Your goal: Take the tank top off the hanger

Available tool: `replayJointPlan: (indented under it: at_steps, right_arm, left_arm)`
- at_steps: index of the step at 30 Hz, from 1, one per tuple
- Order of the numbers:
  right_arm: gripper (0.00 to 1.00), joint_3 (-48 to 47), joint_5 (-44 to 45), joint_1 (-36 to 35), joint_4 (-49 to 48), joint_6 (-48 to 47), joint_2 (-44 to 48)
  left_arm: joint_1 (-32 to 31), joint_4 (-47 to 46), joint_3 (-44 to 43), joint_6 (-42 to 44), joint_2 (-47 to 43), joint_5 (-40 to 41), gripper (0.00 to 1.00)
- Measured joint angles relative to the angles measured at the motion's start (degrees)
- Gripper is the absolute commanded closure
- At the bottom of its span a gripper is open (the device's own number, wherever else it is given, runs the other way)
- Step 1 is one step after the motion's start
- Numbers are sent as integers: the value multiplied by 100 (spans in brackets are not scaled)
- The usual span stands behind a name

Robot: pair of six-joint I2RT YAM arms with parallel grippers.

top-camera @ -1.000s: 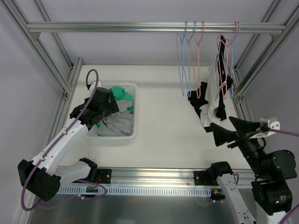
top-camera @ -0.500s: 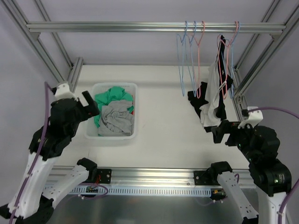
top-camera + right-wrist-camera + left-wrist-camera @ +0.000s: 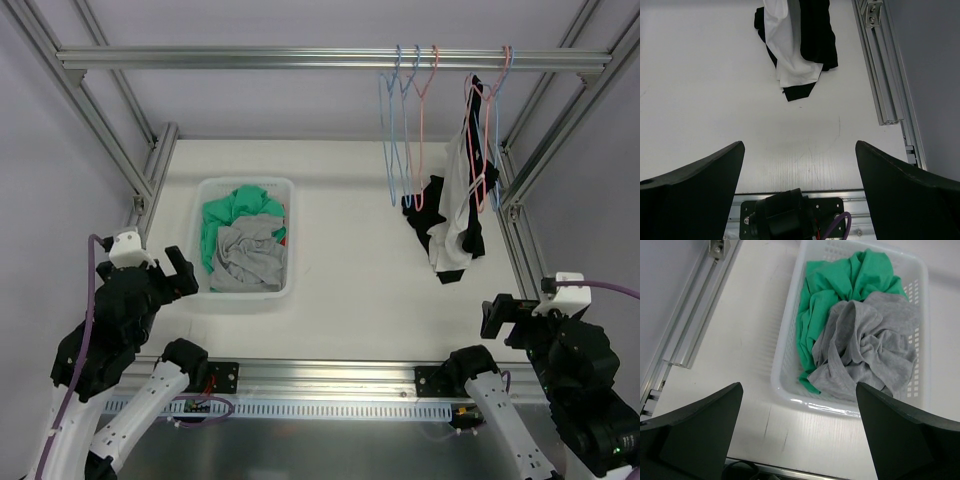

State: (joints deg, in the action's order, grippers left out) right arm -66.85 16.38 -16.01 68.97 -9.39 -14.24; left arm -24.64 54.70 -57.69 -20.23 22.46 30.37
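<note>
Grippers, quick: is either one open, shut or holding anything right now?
Left gripper: open, holding nothing.
Right gripper: open, holding nothing.

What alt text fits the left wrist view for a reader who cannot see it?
A white plastic laundry basket sits on a white table, holding a crumpled green garment with a grey garment lying partly over it. The left gripper, open and empty, shows in the bottom corners, and an aluminium frame rail runs along the left edge.
</note>
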Motion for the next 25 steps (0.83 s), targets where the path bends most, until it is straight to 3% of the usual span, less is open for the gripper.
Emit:
replayJointPlan:
  at_steps: [25]
  right_arm:
    - [1,302,68,0,-612,-13,-195]
  left_arm:
    - [0,44,216,35,-214,-494,1]
